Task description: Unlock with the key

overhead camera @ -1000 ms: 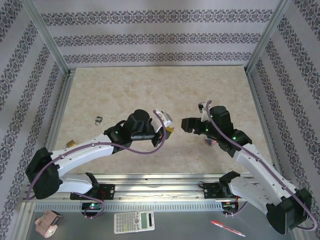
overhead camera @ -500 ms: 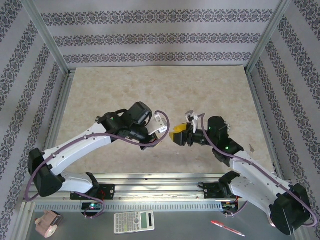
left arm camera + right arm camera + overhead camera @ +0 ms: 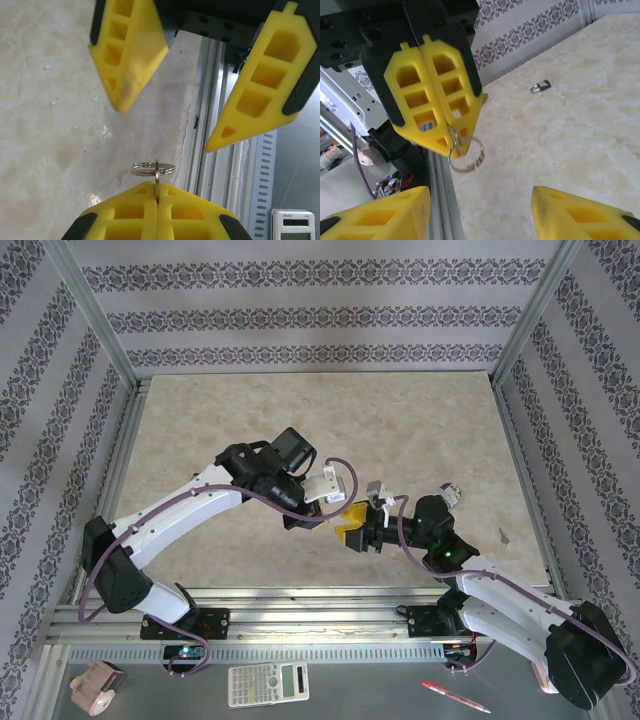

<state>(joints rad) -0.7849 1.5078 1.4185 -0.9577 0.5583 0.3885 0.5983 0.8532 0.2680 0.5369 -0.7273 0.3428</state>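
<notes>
1. Both arms have swung inward, end effectors now tip to tip over the counter [image 3: 580, 125]
2. There's the left end effector [image 3: 157, 192], clenched on the key ring [image 3: 153, 169]
3. The right end effector [image 3: 479, 197] is released, fingers spread
4. And the padlock [image 3: 540, 86] lies well apart on the counter

We find the two grippers tip to tip over the table [image 3: 430, 420], toward its near edge and about midway across. The left gripper [image 3: 157, 192] is on the left and the right gripper [image 3: 480, 194] on the right. The key ring [image 3: 156, 170] juts from between the left gripper's pressed-together fingers, just short of the gap between the right gripper's spread fingers, touching neither. The padlock [image 3: 540, 86] lies on the table well to the left, apart from both. Nearer than the table's rail [image 3: 320, 600], we see a tape roll [image 3: 95, 687] at left, a calculator [image 3: 268, 682] right of it, and a pen [image 3: 455, 696] farthest right.
</notes>
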